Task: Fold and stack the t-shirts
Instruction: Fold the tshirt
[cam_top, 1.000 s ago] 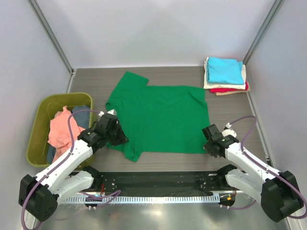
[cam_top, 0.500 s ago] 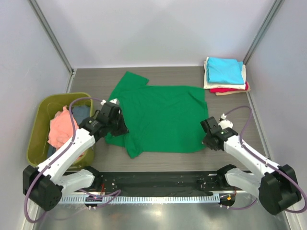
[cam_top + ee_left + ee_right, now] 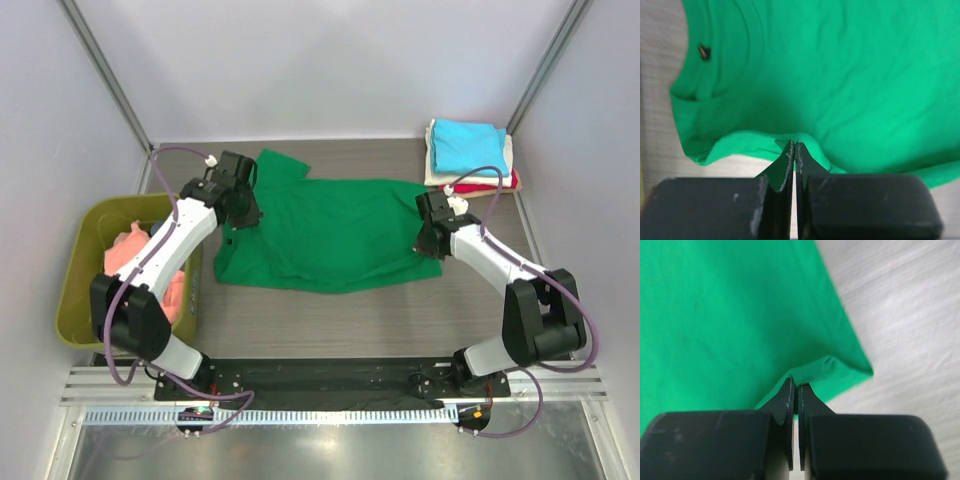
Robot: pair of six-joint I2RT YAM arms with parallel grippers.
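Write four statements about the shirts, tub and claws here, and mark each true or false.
1. The left claw is shut on the green t-shirt. True.
2. The right claw hangs open, holding nothing. False: it is shut on the green t-shirt's edge.
3. A cyan t-shirt tops the folded stack at the far right. True.
4. The olive tub holds no cloth. False: a salmon-pink t-shirt lies in it.

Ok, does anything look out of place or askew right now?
Nothing spilled or damaged. The green t-shirt lies half-folded, pinched by the left pincer and right pincer; its far sleeve juts out. The folded stack is slightly uneven.
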